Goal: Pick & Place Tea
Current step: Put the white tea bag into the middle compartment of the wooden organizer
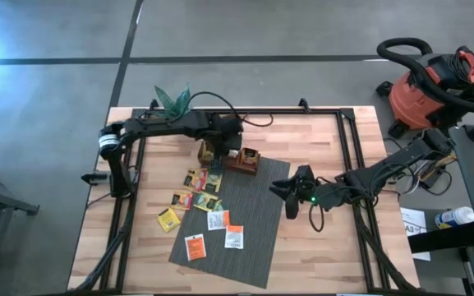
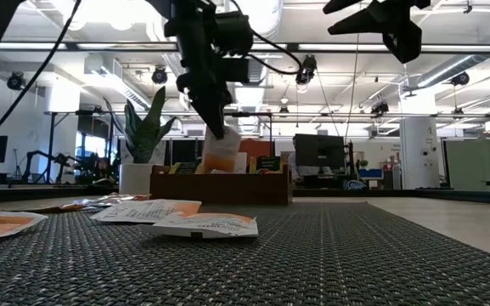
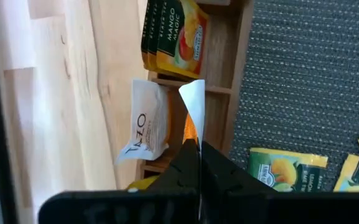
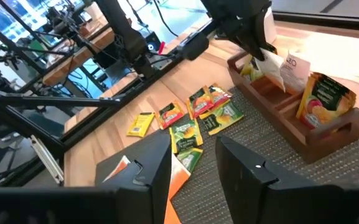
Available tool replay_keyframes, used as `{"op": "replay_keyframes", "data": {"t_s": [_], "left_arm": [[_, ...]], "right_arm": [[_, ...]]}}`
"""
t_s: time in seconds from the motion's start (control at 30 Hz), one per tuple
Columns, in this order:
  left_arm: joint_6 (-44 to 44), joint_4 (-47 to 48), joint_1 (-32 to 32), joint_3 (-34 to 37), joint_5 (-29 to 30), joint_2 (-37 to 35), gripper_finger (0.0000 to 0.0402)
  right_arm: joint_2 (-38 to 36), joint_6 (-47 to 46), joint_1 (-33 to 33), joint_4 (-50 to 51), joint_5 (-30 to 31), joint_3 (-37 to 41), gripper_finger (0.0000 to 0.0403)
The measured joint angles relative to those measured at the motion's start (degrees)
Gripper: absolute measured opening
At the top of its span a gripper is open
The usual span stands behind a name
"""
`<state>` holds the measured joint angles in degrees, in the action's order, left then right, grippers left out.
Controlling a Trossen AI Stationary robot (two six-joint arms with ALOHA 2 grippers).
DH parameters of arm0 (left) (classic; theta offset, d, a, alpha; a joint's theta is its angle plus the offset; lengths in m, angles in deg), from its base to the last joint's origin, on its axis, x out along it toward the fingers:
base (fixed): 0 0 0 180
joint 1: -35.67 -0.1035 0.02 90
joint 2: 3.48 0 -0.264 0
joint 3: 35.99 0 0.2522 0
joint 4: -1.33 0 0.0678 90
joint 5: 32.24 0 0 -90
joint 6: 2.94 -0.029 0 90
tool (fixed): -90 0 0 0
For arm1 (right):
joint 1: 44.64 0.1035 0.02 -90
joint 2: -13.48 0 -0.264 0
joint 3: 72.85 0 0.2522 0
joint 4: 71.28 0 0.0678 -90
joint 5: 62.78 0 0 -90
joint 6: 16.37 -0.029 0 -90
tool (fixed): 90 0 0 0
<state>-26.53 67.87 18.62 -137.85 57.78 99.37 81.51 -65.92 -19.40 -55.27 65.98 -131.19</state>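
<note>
From above, the left gripper hangs over the wooden tray, and its wrist view shows jaws clamped on a white tea sachet (next: lower, let go), while the right gripper waits, jaws apart.

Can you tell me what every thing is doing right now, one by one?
left gripper: fingers shut on a white sachet, over the wooden tray.
white sachet: pinched by an edge, hanging above a tray compartment.
wooden tray: partly filled, some sachets standing in compartments.
loose sachets: lying flat on mat and table.
right gripper: fingers open, empty, above the grey mat.
</note>
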Motion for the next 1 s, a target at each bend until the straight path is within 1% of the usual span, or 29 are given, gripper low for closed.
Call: {"op": "replay_keyframes", "data": {"t_s": [0.17, 0.4, 0.63, 0.8, 1.0], "left_arm": [[0.7, -2.44, -1.85, 1.29, -3.79, 0.04, 0.0], [0.48, -7.79, -2.75, 5.23, -5.46, 0.04, 0.0], [-0.13, -9.96, -3.0, 8.82, -4.3, 0.04, 0.0], [0.74, -14.21, -3.03, 9.87, -2.39, 0.05, 0.0001], [1.14, -18.44, -3.12, 11.6, -1.86, 0.02, 0.0025]], "right_arm": [[0.0, -0.01, -0.17, 1.0, 0.28, 0.0, 0.0118], [0.0, -0.01, -1.23, 2.09, 0.33, 0.0, 0.0116], [0.0, -0.01, -1.64, 2.27, 0.33, 0.0, 0.0116], [0.0, -0.01, -1.68, 2.31, 0.33, 0.0, 0.0116], [0.0, -1.22, -1.66, 2.46, 0.31, 0.0, 0.0116]]}}
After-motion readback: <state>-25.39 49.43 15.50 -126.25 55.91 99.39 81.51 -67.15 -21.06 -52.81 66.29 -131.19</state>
